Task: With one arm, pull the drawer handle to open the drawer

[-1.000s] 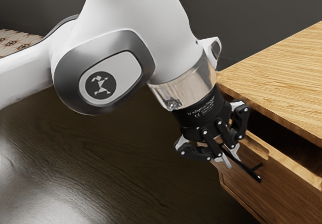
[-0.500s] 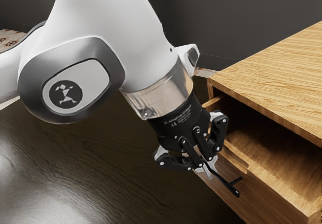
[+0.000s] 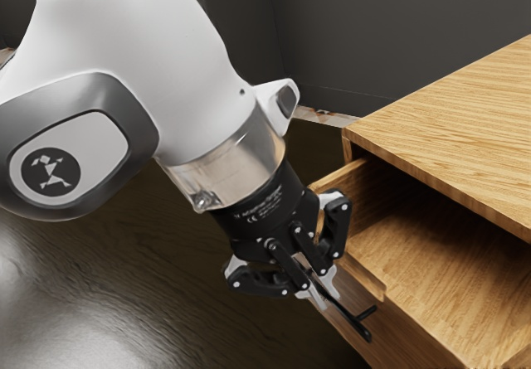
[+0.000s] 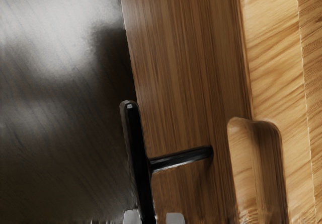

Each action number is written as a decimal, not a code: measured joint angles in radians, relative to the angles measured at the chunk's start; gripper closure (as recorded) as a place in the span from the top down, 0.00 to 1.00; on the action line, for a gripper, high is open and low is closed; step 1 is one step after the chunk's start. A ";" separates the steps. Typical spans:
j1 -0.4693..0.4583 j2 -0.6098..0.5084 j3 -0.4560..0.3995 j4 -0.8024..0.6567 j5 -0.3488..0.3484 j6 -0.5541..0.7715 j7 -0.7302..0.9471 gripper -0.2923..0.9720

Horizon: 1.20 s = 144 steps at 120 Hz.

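Tool [image 3: 311, 279] pinched on black handle [image 3: 350, 316]; drawer [image 3: 415, 269] approx half out of desk [image 3: 465, 128]. Pull step, mid-way. Next: straight pull toward exterior view's left, grip firm.

Black handle [image 4: 135, 153] in the lower half, a little left of centre, a straight bar standing just off the wooden drawer front [image 4: 181, 68], tied to it by a short black post [image 4: 181, 158]. Two pale fingertips [image 4: 131, 217] sit either side of the bar. Past the front's top edge, there's the drawer's lighter inside [image 4: 274, 58]; on the handle's other side, dark glossy floor [image 4: 55, 113].
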 joint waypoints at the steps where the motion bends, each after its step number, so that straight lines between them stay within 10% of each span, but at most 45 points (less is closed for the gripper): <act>1: 0.000 -0.002 -0.001 -0.002 0.000 -0.001 0.000 0.15; 144: 0.041 -0.289 -0.076 -0.238 -0.002 -0.031 -0.047 0.15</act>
